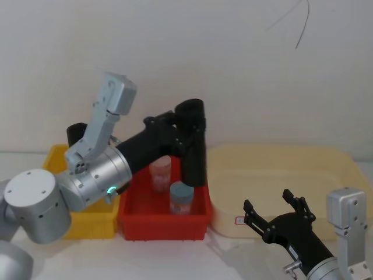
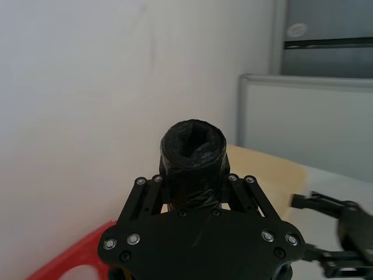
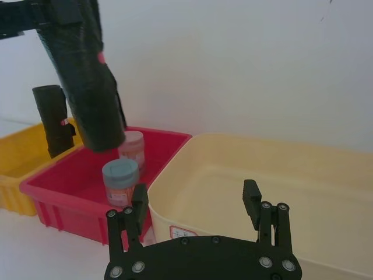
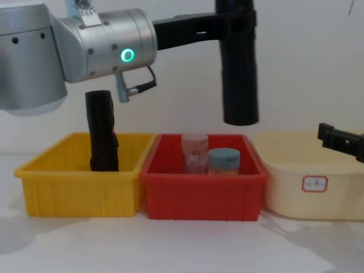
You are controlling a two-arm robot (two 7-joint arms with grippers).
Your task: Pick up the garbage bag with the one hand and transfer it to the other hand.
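the pick-up half looks done. the left gripper (image 1: 187,135), long, black and two-fingered on a thick silver arm with a green glowing ring, is clamped around the upper part of the tall black cylindrical roll of matte plastic garbage bags (image 4: 239,79). the roll hangs nearly upright in the air, its lower end clear above the red plastic bin (image 4: 202,196). the hand-over is not yet begun. the right gripper (image 3: 195,201), black and two-fingered, sits at about 5 o'clock in the head view, well apart from the roll, with its fingers spread wide and nothing between them. what is left, i judge: bring roll and right gripper together, close the right on it, then let go with the left.

a second black roll (image 4: 102,136) stands in the yellow plastic bin (image 4: 79,190), at 9 o'clock from the red one. a blue-lidded jar (image 4: 223,161) and a pink jar (image 4: 195,151) stand in the red bin. the cream plastic tub (image 4: 290,187) at 3 o'clock carries a small white red-edged sticker (image 4: 314,183). its writing is too small to read.
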